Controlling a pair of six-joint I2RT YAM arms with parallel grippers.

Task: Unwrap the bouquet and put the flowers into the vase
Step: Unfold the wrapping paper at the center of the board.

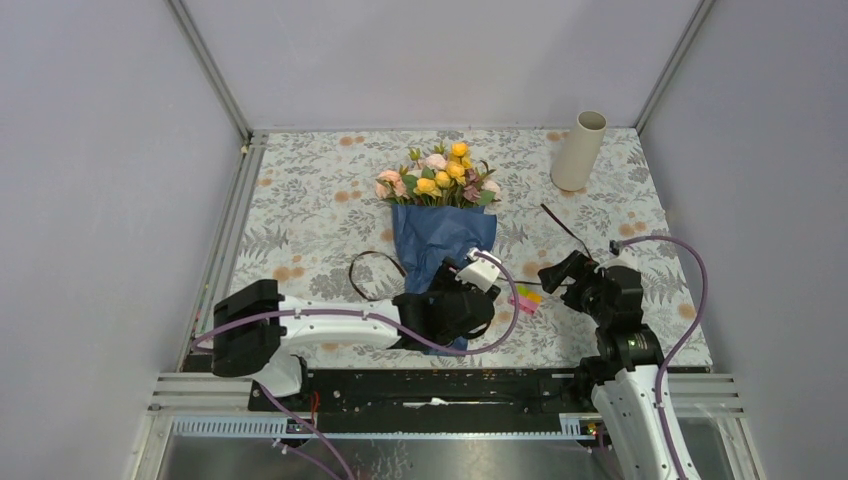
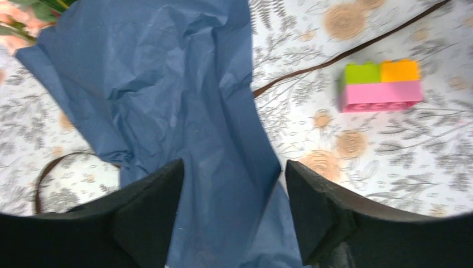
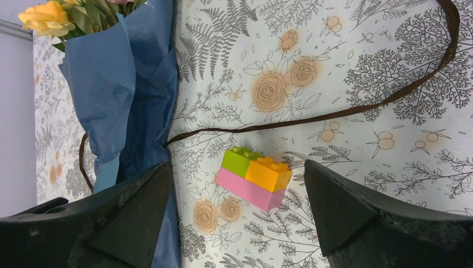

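**Roses (image 1: 440, 175) wrapped in blue, vase (image 1: 578, 150) standing apart**

The tall beige cylindrical vase stands at the far right of the floral-print tablecloth (image 1: 310, 200), and its inside is not visible. The yellow, pink and cream roses sit in the bouquet's crinkled blue paper wrap (image 1: 440, 235). The left gripper (image 2: 231, 206), jaws apart, straddles the wrap's lower end, which the arm hides from above. The right gripper (image 3: 237, 218) is spread wide above a pink, green and orange toy brick block (image 3: 254, 178). A loose dark brown ribbon (image 3: 334, 111) runs out of frame.

Small plastic toy-brick block (image 3: 256, 177): green and orange bricks stacked on a longer pink one, lying on its side. It sits near the front edge of the counter's white cloth printed with grey ferns and tan roses (image 1: 310, 210). Plain grey panel walls (image 1: 100, 150) in silver metal framing (image 1: 213, 68) surround the counter.
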